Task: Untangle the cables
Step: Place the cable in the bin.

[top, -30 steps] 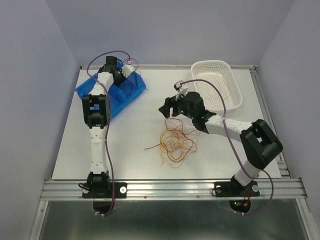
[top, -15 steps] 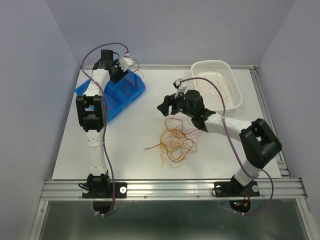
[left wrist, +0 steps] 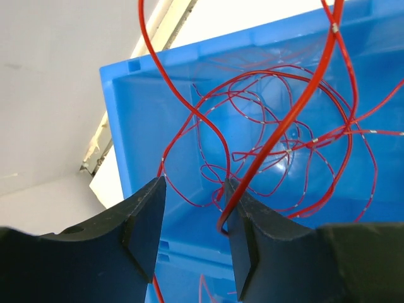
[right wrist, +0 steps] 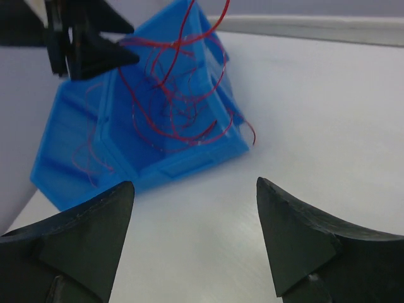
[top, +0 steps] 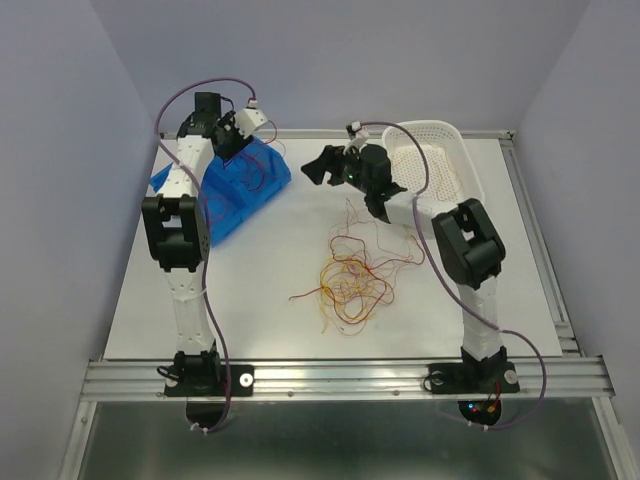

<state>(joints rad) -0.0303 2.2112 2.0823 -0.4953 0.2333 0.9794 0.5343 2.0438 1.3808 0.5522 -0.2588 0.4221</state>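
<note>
Blue bin (top: 262, 180) of red cables (left wrist: 297, 115), left tool (left wrist: 196, 196) narrowly parted above it, right tool (right wrist: 196, 189) wide nearby, white basket (top: 440, 165) beyond.

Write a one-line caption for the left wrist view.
Left gripper, jaws apart, hovers over a blue bin holding looped red cables.

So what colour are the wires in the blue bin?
Red thin wire strands, clearest in left wrist view.
</note>
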